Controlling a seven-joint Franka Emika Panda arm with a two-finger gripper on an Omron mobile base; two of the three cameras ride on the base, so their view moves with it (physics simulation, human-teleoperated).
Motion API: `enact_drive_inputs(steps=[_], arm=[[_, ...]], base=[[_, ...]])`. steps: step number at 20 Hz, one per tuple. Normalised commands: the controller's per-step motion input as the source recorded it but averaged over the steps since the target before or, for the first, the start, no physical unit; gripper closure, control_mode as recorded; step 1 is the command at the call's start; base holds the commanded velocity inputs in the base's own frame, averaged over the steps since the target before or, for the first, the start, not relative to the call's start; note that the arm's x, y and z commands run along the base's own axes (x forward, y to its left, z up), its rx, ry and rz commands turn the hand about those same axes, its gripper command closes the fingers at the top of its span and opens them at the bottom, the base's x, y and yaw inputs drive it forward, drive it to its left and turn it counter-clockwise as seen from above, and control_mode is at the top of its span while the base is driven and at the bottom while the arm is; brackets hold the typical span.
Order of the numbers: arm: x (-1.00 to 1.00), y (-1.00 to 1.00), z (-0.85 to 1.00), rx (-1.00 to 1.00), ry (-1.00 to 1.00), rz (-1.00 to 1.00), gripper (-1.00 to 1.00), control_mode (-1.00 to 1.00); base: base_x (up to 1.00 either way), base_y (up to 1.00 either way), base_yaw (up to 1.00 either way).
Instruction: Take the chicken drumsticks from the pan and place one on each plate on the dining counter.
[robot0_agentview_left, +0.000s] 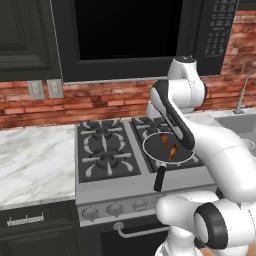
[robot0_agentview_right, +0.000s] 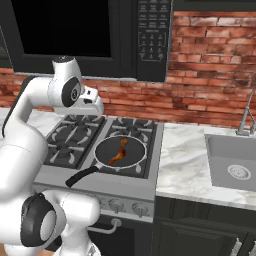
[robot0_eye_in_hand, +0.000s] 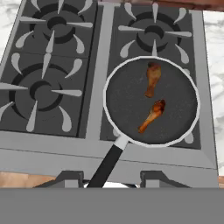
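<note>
While looking down along the hand view, spotted both chicken drumsticks in the pan (robot0_eye_in_hand: 124, 103), apart from each other and not touching. Called the closer one the near drumstick (robot0_eye_in_hand: 152, 114): lay on a diagonal, thin bone end toward the lower left, fat end toward the upper right. Called the other the far drumstick (robot0_eye_in_hand: 151, 79): sat just beyond it, nearly straight up and down in that view, fat end away from the camera. Found the pan on the front right burner of the stove (robot0_eye_in_hand: 43, 94), with its black handle (robot0_eye_in_hand: 107, 164) sticking out past the front edge, almost under the hand.

Saw the end effector (robot0_eye_in_hand: 111, 180) hanging well above all that, fingers spread wide and holding nothing. Looked, from the right base view, parked up over the middle of the stove, left of the pan.

So, my guess: needed to shift right and forward, then drop. Also figured on a wrist roll, since the finger line ran side to side while the near drumstick's long axis went diagonal. Wanted to pinch across the shaft, not along it.
</note>
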Motion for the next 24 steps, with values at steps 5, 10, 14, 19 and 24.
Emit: enact_drive_inputs(steps=[5,10,14,19,24], arm=[[0.00,-0.13,-0.17,0.02,0.00,-0.05,-1.00,-1.00],[0.00,-0.33,-0.44,0.07,0.00,-0.12,-1.00,-1.00],[0.00,-0.50,-0.59,0.08,0.01,-0.09,-1.00,-1.00],[0.00,-0.41,-0.65,0.01,0.02,-0.07,-1.00,-1.00],[0.09,-0.25,-0.67,0.00,0.01,-0.06,-1.00,-1.00]], base=[[0.00,0.00,0.00],[0.00,0.00,0.00],[0.00,0.00,0.00],[0.00,0.00,0.00],[0.00,0.00,0.00]])
